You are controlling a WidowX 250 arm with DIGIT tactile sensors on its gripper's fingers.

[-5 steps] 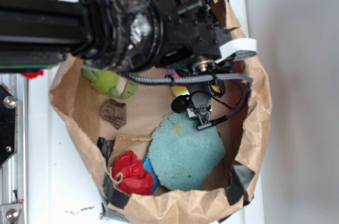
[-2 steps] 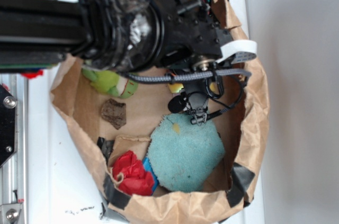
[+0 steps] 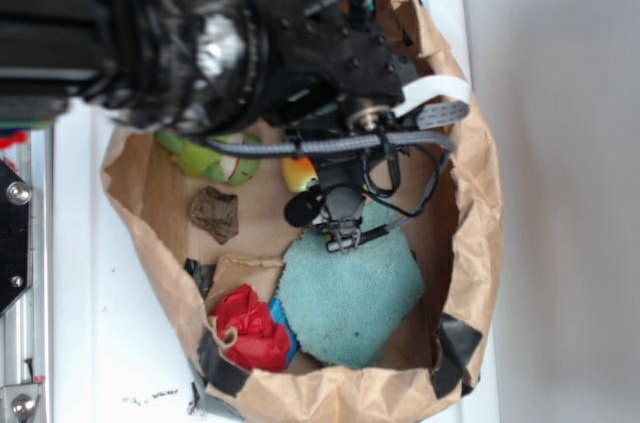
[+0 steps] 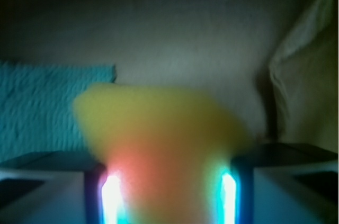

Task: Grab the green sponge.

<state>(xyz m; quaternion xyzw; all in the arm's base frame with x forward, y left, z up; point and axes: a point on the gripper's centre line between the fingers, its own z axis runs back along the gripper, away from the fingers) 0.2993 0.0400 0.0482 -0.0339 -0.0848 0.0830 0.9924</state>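
Note:
The green sponge (image 3: 350, 293) lies flat on the floor of the brown paper bag (image 3: 480, 213), a large pale teal piece with a ragged outline. In the wrist view the green sponge (image 4: 47, 107) shows only at the left, behind the fingers. My gripper (image 3: 303, 189) hangs just above the sponge's upper left edge. A blurred yellow sponge wedge (image 4: 159, 139) fills the gap between my two fingers and touches both; the gripper (image 4: 167, 195) is shut on it. From outside, the yellow wedge (image 3: 300, 174) shows beside the black finger parts. The arm hides the bag's back part.
Inside the bag lie a lime-green plush toy (image 3: 205, 156), a dark brown scrap (image 3: 214, 213) and a red crumpled item (image 3: 250, 328) over a blue piece. The bag's wall (image 4: 302, 70) rises close on the right. Black tape patches (image 3: 455, 343) mark the bag's front rim.
The arm has swung left and slightly down. The yellow wedge has travelled with the gripper. The gripper parts now overlap the green sponge's top edge.

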